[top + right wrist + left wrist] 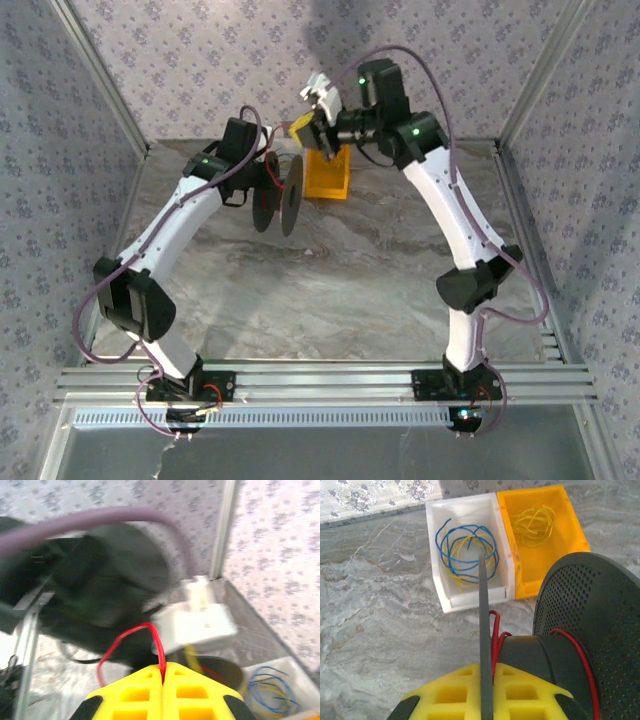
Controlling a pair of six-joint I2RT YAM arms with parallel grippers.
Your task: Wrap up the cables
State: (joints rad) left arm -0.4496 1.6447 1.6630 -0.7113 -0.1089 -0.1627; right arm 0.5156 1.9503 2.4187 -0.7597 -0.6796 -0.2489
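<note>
Left wrist: left hand [486, 692] clamps the black spool [592, 605]; right wrist: right hand [164, 675] pinches the red cable [156, 642].

— Where do the bins sit?
— On the grey marbled table [370, 630], toward its far side. The white rectangular plastic bin [434, 565] stands left of the orange rectangular plastic bin [572, 527], their long walls touching.
— What lies in them?
— Loops of blue and yellow wire [465, 550] in the left bin, loops of yellow wire [535, 522] in the right.
— And the black plastic spool with two round flanges [590, 615]?
— Off the table, on edge, in front of the bins. Its left flange sits between the left gripper [485, 672] fingers. The thin red cable [160, 650] lies around the hub between the flanges. A stretch of it is pinched in the right gripper [163, 667], higher than the bins.
</note>
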